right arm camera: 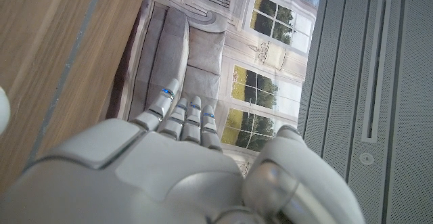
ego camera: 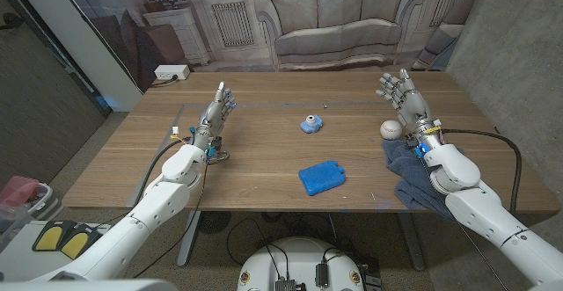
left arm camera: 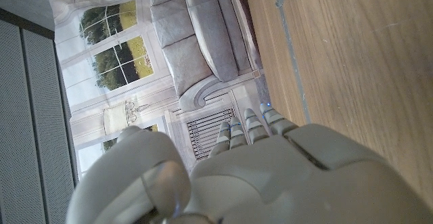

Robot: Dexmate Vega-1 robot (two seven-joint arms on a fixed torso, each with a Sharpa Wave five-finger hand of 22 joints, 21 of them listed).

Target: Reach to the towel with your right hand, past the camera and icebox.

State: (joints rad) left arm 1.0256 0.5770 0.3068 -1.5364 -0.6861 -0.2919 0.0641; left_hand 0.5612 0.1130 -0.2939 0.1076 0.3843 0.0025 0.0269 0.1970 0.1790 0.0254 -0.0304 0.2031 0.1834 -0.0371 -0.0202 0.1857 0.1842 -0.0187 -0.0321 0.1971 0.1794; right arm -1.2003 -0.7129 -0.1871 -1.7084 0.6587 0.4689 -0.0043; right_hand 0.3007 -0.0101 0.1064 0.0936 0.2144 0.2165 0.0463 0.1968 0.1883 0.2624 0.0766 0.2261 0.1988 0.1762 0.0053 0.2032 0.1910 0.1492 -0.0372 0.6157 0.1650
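Here, the towel (ego camera: 413,175), a crumpled dark blue-grey cloth, lies at the table's (ego camera: 264,163) right near edge, under my right forearm and just beside a white ball (ego camera: 391,129). My right hand (ego camera: 400,93) is raised beyond it, fingers apart and holding nothing, so I judge the reach still undone. The small blue camera (ego camera: 310,124) and blue icebox (ego camera: 321,178) sit mid-table, while my left hand (ego camera: 215,113) waits empty, fingers extended.

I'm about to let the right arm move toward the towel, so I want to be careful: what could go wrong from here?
The white ball sits right beside the right robot hand; a sideways sweep could knock it rolling. The dark blue towel lies under the right forearm and hangs over the table edge, so dragging the arm back might pull it off.
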